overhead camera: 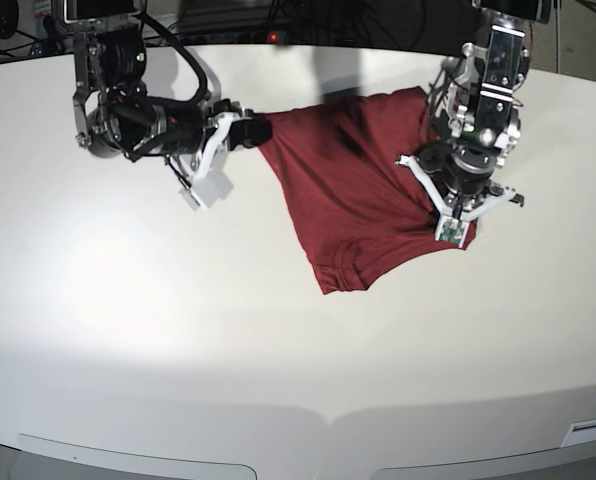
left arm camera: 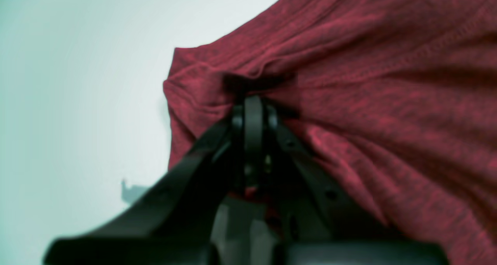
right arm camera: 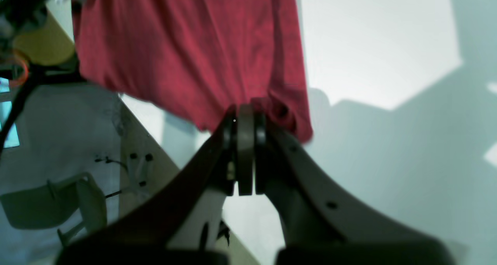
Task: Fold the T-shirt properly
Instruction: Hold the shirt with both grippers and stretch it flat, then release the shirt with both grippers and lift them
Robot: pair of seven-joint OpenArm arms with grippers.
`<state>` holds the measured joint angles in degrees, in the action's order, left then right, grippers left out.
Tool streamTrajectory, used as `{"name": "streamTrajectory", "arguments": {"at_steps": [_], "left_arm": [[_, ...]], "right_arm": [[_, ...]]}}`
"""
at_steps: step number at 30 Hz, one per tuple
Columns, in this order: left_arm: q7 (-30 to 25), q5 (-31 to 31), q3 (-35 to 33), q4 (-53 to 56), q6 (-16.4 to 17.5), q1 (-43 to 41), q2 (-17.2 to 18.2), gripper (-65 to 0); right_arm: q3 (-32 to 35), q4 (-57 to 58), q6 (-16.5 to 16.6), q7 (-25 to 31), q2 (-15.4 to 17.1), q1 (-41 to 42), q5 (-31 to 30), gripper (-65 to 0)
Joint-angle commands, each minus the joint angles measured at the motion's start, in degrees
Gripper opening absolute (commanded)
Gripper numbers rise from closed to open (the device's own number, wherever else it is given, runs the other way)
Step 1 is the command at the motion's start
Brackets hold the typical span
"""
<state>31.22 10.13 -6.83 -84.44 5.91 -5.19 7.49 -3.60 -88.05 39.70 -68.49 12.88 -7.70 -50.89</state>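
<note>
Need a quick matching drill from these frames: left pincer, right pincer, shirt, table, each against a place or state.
Things:
1. left pincer
2. right pincer
3. shirt
4. table

Matches:
A. white, mostly bare
B. dark red, stretched between the two arms
C. shut on cloth, right side of the base view
D. shut on cloth, left side of the base view

Pairs: 1-C, 2-D, 3-B, 4-A

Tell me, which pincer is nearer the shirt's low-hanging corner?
Left. The left pincer grips the T-shirt just above and beside that corner; the right pincer holds the far top edge.
</note>
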Motion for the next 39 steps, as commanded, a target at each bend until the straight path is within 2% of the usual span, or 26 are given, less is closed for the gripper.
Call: {"name": "streamTrajectory", "arguments": {"at_steps": [1, 4, 7, 11, 14, 17, 21, 26, 31, 33, 37, 39], "left_arm": [[1.46, 0.50, 0.15, -1.33, -0.42, 0.92, 0.39, -65.0], [2.21, 0.09, 0.13, -6.27, -1.57, 1.01, 1.75, -65.0], [5.79, -1.27, 0.13, -13.40, -4.24, 0.24, 4.44, -65.0], [10.99, -8.26, 0.13, -23.08, -7.06, -2.80, 8.76, -65.0], [11.15, -15.65, 0.13, -27.56, -9.44, -7.34, 11.72, -65.0], [7.54, -23.41, -0.02, -28.37, -9.33, -12.85, 12.35, -65.0], [-0.76, -28.68, -0.02, -28.35, -9.33, -19.58, 12.22, -65.0], [-2.54, -28.20, -0.02, -23.61, -9.27, -22.62, 8.59, -65.0], [-1.20, -28.00, -0.02, -15.98, -6.21, -22.88, 5.51, -65.0], [-1.42, -26.25, 0.04, -14.56, -5.66, -23.98, 5.60, -65.0], [-3.52, -17.84, 0.13, -14.49, -5.90, -25.97, 6.38, -65.0], [-4.26, -16.98, 0.66, -14.51, -5.88, -25.92, 7.41, -65.0]], "right_arm": [[-0.15, -1.57, 0.30, 0.70, 0.42, 0.22, -1.01, -65.0], [-0.15, -2.08, 0.30, 0.63, 0.44, 0.07, -1.86, -65.0], [-0.22, -2.34, 0.30, 0.70, 0.46, 0.09, -3.45, -65.0], [-0.20, -2.34, 0.30, 0.79, 0.42, 0.09, -3.78, -65.0], [-0.22, -2.45, 0.30, 1.79, 0.44, 0.35, -3.78, -65.0], [-0.76, -2.60, 0.30, 3.13, 0.42, 1.09, -3.28, -65.0], [-1.70, -2.58, 0.30, 5.27, 0.24, 2.84, 1.84, -65.0], [-1.64, -2.58, 0.30, 3.45, -1.68, 2.40, 4.44, -65.0], [-1.66, -2.60, 0.30, 3.06, -4.76, 0.79, 4.46, -65.0], [-1.64, -2.60, 0.30, 2.40, -5.31, 0.44, 4.42, -65.0], [-1.38, -2.60, 0.30, 0.46, -6.54, -0.83, 4.44, -65.0], [-0.57, -2.60, 0.30, 0.59, -7.10, -2.05, 4.42, -65.0]]}}
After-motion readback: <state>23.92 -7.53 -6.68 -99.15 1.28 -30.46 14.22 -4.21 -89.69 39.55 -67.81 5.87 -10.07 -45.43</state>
